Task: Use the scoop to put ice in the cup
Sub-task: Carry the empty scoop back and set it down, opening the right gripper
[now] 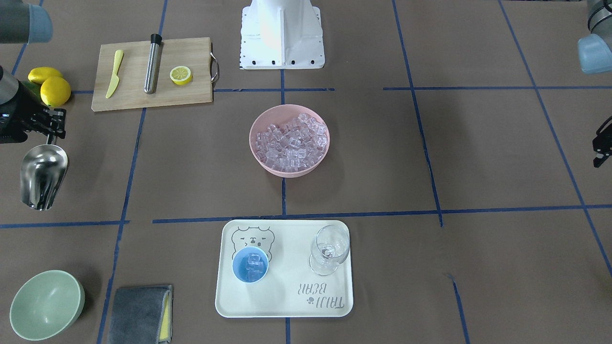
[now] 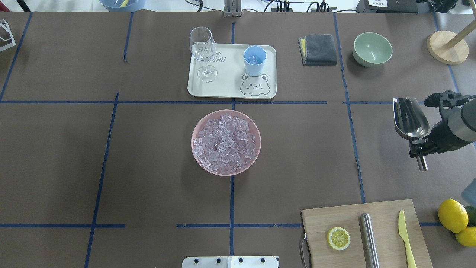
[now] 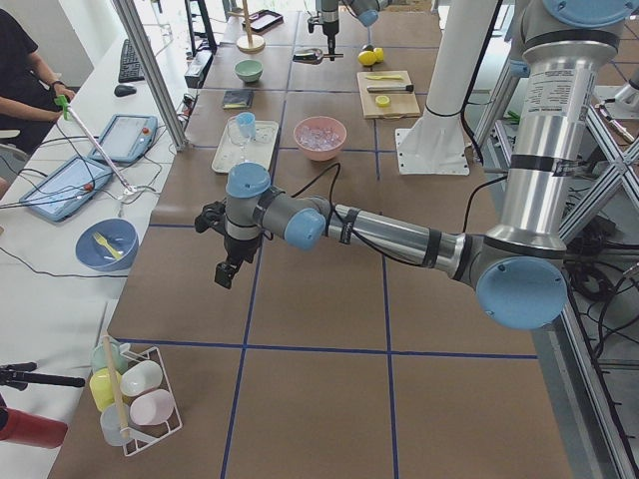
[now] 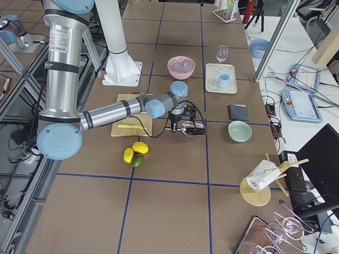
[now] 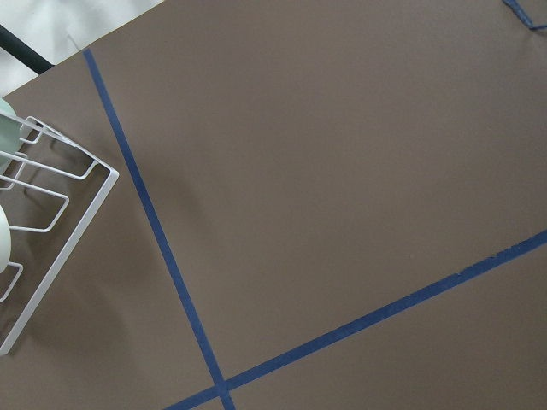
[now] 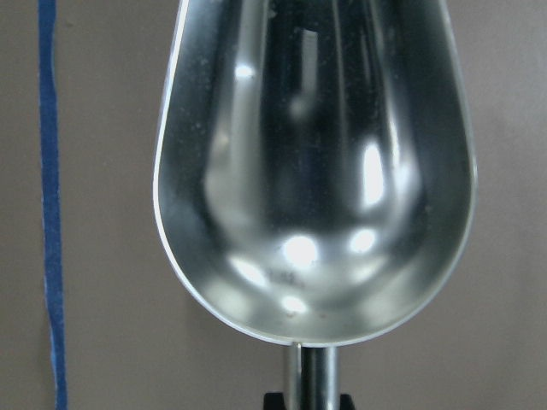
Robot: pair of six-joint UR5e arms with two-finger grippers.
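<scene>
- The scoop (image 2: 410, 118) hung over the table at the robot's right, well apart from the pink bowl (image 1: 289, 173), its trough bare and shiny.
- The right gripper (image 2: 420, 144) pinched its thin handle.
- A few cubes of ice (image 1: 253, 265) lay in the cup (image 2: 254, 67) on the tray (image 2: 227, 82); many more filled the pink bowl.
- The left gripper (image 1: 601, 148) hung far off; whether its jaws were spread or pressed together could not be told.

Seen from overhead, the table (image 2: 111, 167) is covered in brown paper crossed by blue tape lines. A pink bowl (image 2: 259, 143) sits at centre, with a white tray (image 2: 230, 76) just above it. A grey cloth (image 2: 319, 49) and green bowl (image 2: 372, 48) lie upper right (near each other, apart). A wooden board (image 2: 323, 217) lies lower right, with lemons (image 2: 452, 215) at the right edge beside it.
</scene>
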